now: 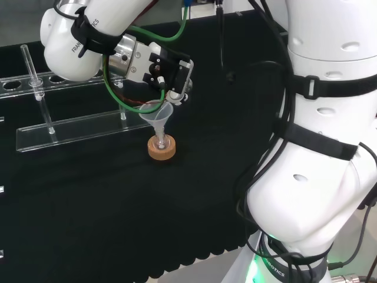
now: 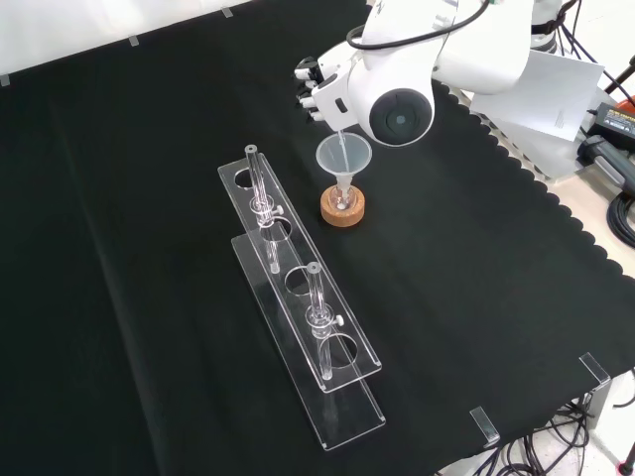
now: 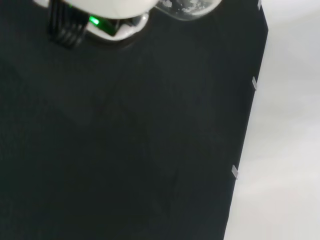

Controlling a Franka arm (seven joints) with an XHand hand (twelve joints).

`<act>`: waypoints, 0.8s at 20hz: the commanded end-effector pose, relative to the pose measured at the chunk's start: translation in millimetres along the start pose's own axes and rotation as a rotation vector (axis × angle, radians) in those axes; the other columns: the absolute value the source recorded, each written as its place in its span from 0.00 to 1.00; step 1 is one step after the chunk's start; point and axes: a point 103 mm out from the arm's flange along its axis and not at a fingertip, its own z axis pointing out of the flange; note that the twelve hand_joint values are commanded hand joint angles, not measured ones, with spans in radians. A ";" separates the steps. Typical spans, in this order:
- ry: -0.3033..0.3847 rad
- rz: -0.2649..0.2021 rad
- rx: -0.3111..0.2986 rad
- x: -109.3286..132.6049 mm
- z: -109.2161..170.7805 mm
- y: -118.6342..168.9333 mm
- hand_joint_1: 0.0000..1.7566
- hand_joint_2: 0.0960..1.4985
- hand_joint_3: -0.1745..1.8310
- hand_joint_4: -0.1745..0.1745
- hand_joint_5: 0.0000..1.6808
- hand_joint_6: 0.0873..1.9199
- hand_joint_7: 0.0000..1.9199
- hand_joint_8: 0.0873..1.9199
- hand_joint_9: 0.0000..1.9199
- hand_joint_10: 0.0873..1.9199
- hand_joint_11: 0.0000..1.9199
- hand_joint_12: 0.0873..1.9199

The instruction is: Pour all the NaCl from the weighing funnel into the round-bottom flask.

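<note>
While the hand (image 1: pixel 168 73) hangs over the middle of the black cloth (image 1: pixel 88 206) in the head view, it tilts a clear weighing funnel (image 1: pixel 177 96) w/ its spout down at the wide mouth of a clear funnel (image 1: pixel 156 115). That funnel sits upright in the neck of the round-bottom flask (image 1: pixel 161 143), which rests on a cork ring (image 1: pixel 161 150). Fingers look curled round the weighing funnel, tho they're mostly hidden behind the hand's body, so the hold is hard to make out in detail.

Front view: hand (image 2: pixel 316 89) comes in from the top, partly behind the arm's white link w/ grey cap (image 2: pixel 400 114); a thin clear stem of the weighing funnel (image 2: pixel 341 149) slants into the funnel (image 2: pixel 343 156) above the cork ring (image 2: pixel 343 207). Just left of it, a clear two-tier acrylic rack runs diagonally, its top plate held up by upright clear rods (image 2: pixel 260 193) (flask contents can't be told).

Wrist view: a clear glass piece w/ white grains (image 3: pixel 187 7) at the edge, cloth (image 3: pixel 125 140) beyond
</note>
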 end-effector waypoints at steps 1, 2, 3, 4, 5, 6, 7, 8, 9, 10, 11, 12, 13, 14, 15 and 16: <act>-0.015 0.003 -0.001 -0.4 -0.2 0.4 0.64 0.41 0.38 1.00 0.79 0.26 0.43 0.32 0.66 0.01 0.56 0.42; -0.019 0.003 -0.001 -0.6 -0.5 0.3 0.64 0.41 0.38 1.00 0.79 0.26 0.43 0.32 0.66 0.01 0.56 0.42; -0.015 0.000 -0.001 -2.4 1.0 0.1 0.64 0.41 0.38 1.00 0.79 0.26 0.43 0.32 0.66 0.01 0.56 0.42; -0.021 0.000 -0.003 -3.2 1.9 0.2 0.64 0.41 0.38 1.00 0.79 0.26 0.43 0.32 0.66 0.01 0.56 0.42; -0.030 0.002 0.001 -2.6 0.7 0.3 0.64 0.41 0.38 1.00 0.79 0.26 0.43 0.32 0.66 0.01 0.56 0.42; -0.040 0.002 -0.001 -1.6 -1.2 0.4 0.64 0.41 0.38 1.00 0.79 0.26 0.43 0.32 0.66 0.01 0.56 0.42; -0.056 0.000 0.001 -0.5 -2.8 0.3 0.64 0.41 0.38 1.00 0.79 0.26 0.43 0.32 0.66 0.01 0.56 0.42; -0.065 0.003 -0.004 -0.1 -4.1 0.1 0.64 0.41 0.38 1.00 0.79 0.26 0.43 0.32 0.66 0.01 0.56 0.42; -0.072 0.003 -0.007 0.4 -5.0 -0.2 0.64 0.41 0.38 1.00 0.79 0.26 0.43 0.32 0.66 0.01 0.55 0.42; -0.080 0.004 -0.006 0.6 -5.6 -0.5 0.64 0.41 0.38 1.00 0.79 0.26 0.43 0.32 0.65 0.01 0.55 0.42; -0.083 0.005 -0.007 1.1 -5.7 -0.5 0.64 0.41 0.38 1.00 0.79 0.26 0.43 0.32 0.65 0.01 0.55 0.42; -0.091 0.000 -0.005 1.3 -4.1 1.1 0.64 0.41 0.38 1.00 0.79 0.26 0.43 0.32 0.65 0.01 0.55 0.42; -0.093 0.000 -0.005 1.5 -4.0 1.1 0.64 0.41 0.38 1.00 0.79 0.26 0.43 0.32 0.65 0.01 0.55 0.42; -0.098 0.003 -0.006 1.6 -4.6 0.3 0.64 0.41 0.38 1.00 0.79 0.26 0.43 0.32 0.65 0.01 0.55 0.42; -0.102 0.006 -0.007 1.5 -5.7 -0.6 0.64 0.41 0.38 1.00 0.79 0.26 0.43 0.32 0.65 0.01 0.55 0.42; -0.104 0.008 -0.009 1.3 -6.6 -1.3 0.64 0.41 0.38 1.00 0.79 0.26 0.43 0.33 0.65 0.01 0.55 0.42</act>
